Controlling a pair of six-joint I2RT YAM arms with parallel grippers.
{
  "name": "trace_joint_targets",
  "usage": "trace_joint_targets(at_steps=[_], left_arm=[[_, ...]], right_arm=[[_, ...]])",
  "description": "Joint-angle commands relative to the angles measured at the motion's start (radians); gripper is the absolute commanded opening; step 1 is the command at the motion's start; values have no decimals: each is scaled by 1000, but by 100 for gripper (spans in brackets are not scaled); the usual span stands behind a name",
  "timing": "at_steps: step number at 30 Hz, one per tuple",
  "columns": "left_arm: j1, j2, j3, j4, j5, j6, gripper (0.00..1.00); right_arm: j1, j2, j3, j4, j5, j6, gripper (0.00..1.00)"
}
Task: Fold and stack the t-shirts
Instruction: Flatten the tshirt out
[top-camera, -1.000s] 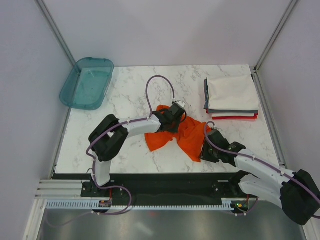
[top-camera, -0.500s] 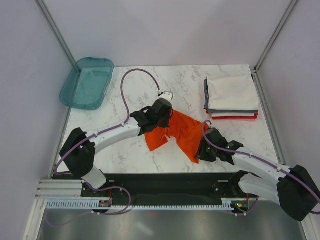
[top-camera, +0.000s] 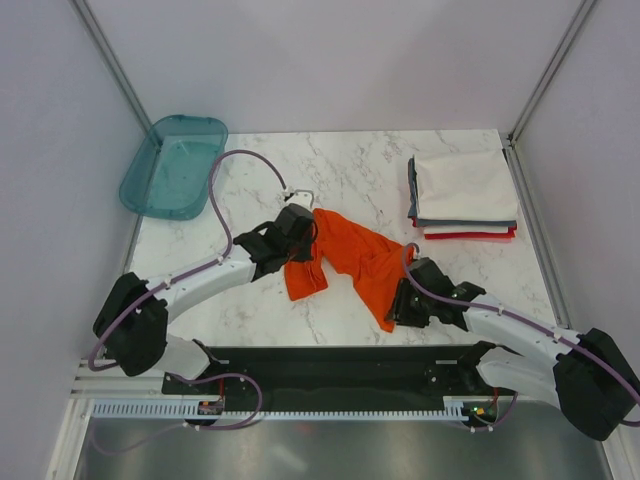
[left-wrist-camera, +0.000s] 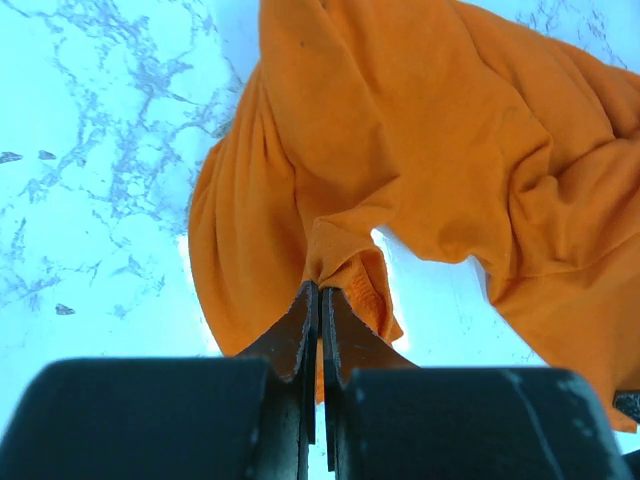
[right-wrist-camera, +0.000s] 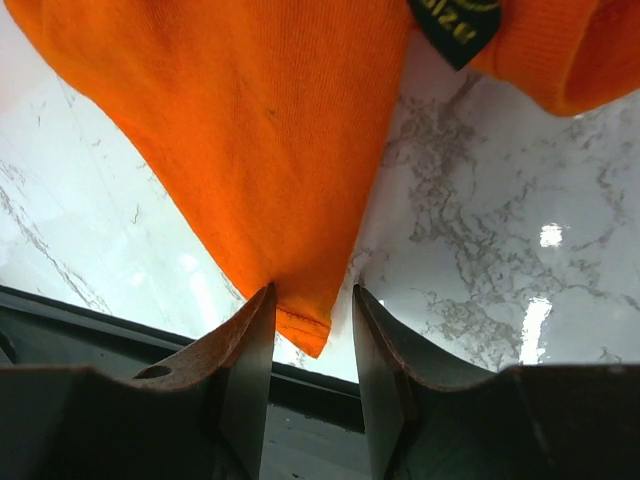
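surroundings: flat stack of folded cloth t-shirts at far right of the white marble table, white on top, grey and red edges under it; well apart from both arms. teal translucent plastic tray at the far-left corner, partly off the tabletop.
task thing: bright orange cloth t-shirt lies crumpled and unfolded mid-table, between the two grippers; it runs from far-left to a pointed corner near-right. dark neck label shows in the right wrist view.
in the way: looping purple cable arcs over the table left of the left wrist, above bare marble. nothing between the shirt and the stack but marble.
left arm: stretched low from the near-left, forearm angled far-right; left gripper at the shirt's left side.
left fingers: pressed together, pinching a bunched fold of orange cloth; cloth hangs off the tips.
right arm: reaches in low from the near-right, wrist pointing left; right gripper at the shirt's near-right corner.
right fingers: apart, the hem corner sits in the gap; left finger touches the cloth edge, the other stands just beside it. not clamped.
edges: shirt corner is near the table's near edge; black base rail just beyond it.
open room: bare marble left of the shirt and between shirt and stack; pale side walls close both sides.
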Motion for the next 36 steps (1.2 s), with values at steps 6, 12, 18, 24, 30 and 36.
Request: trace_joint_targets(at_steps=[6, 12, 18, 24, 30, 36], left_arm=[[60, -83, -43, 38, -5, -36, 2], [108, -129, -75, 39, 38, -41, 2], [192, -160, -102, 33, 95, -54, 2], [344, -236, -104, 4, 111, -71, 2], [433, -270, -80, 10, 34, -139, 2], [508, -344, 88, -106, -5, -119, 2]], right_arm=[[22, 51, 13, 40, -41, -2, 41], [36, 105, 28, 72, -33, 4, 30], [27, 64, 132, 25, 36, -18, 0], [-62, 22, 387, -56, 111, -111, 0], [-257, 56, 681, -18, 35, -110, 0], [-343, 125, 962, -15, -83, -79, 0]])
